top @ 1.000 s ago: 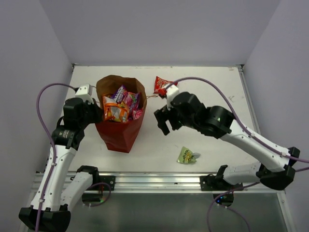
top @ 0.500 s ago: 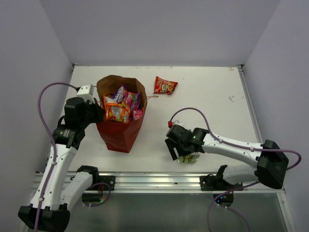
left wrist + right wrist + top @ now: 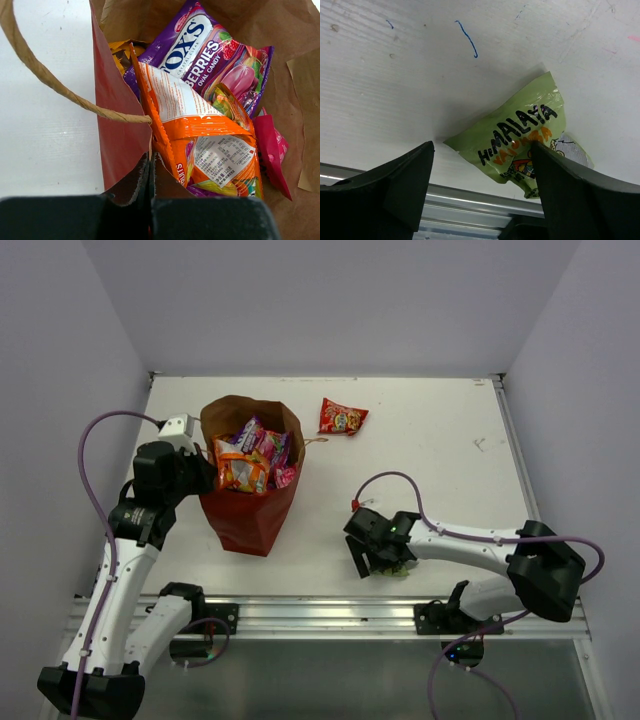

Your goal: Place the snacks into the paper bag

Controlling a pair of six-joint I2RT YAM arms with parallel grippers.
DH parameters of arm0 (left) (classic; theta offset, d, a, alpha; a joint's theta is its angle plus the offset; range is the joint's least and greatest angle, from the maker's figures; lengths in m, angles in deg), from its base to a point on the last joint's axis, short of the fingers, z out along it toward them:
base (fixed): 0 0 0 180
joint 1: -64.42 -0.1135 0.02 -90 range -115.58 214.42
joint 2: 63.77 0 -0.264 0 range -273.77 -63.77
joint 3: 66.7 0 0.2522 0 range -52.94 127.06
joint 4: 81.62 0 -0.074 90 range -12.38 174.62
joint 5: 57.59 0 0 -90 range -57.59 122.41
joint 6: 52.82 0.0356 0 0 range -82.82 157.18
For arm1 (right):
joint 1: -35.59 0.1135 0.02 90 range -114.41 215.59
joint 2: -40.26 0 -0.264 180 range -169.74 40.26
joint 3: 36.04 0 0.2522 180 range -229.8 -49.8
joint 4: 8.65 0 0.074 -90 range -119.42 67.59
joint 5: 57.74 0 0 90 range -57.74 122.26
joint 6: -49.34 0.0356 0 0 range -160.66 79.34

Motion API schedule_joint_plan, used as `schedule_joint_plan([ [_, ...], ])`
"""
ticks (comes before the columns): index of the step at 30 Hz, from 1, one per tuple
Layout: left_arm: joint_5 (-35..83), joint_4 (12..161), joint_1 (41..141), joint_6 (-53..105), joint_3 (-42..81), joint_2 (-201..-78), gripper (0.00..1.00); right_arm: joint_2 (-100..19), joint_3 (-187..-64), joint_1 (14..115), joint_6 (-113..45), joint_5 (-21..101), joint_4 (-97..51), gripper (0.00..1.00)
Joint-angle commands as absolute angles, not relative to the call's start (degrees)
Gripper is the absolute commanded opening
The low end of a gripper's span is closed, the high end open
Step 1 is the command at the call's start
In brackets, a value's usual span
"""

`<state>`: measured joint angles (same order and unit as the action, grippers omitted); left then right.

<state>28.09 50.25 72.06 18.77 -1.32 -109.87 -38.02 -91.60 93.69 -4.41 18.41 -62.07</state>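
The reddish-brown paper bag [image 3: 243, 521] stands at the left, holding several snacks: an orange packet [image 3: 210, 150], a purple candy bag [image 3: 205, 50] and a pink packet [image 3: 272, 145]. My left gripper [image 3: 198, 472] is shut on the bag's left rim [image 3: 120, 145], with its twine handle [image 3: 45, 80] beside it. My right gripper [image 3: 375, 562] is open and low over a small green packet [image 3: 520, 145] near the table's front edge; the packet lies between the fingers. A small red packet [image 3: 342, 417] lies on the table behind the bag's right side.
The metal rail [image 3: 330, 615] runs along the table's front edge, just beyond the green packet. Purple cables [image 3: 95, 440] loop from both arms. Grey walls close in the table on three sides.
My right arm swung from beside the bag down to the front edge and lowered over the green packet. The left gripper and the bag have stayed still.
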Motion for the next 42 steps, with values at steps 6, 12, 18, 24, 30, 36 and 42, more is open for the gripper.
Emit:
schedule_joint_plan([
  [6, 26.25, 49.81, 72.86, 18.37, -0.73, -109.64, 0.00, -39.90, -87.51, 92.19, -2.60, 20.39, -58.01, 0.37],
  [12, 26.52, 49.90, 72.86, 18.46, -0.82, -109.65, 0.00, -40.25, -88.56, 92.19, -3.91, 21.27, -58.27, 0.00],
  [18, 26.69, 50.08, 72.94, 18.46, -0.99, -109.82, 0.00, -38.32, -103.30, 92.19, -11.98, 17.95, -66.87, 0.00],
  [24, 27.31, 50.16, 72.86, 18.37, -1.26, -109.38, 0.00, -43.58, -131.68, 92.19, -21.56, 10.20, -73.92, 0.00],
  [30, 27.75, 49.99, 72.86, 18.63, -1.35, -108.94, 0.00, -55.09, -160.69, 92.19, -32.54, 7.82, -72.25, 0.00],
  [36, 27.66, 50.69, 72.94, 18.37, -1.87, -109.20, 0.00, -67.73, -179.69, 91.31, -38.90, 18.85, -66.89, 0.00],
  [42, 28.01, 51.13, 72.86, 18.46, -1.87, -109.82, 0.00, -77.32, -184.45, 89.64, -34.95, 35.39, -58.99, 0.00],
])
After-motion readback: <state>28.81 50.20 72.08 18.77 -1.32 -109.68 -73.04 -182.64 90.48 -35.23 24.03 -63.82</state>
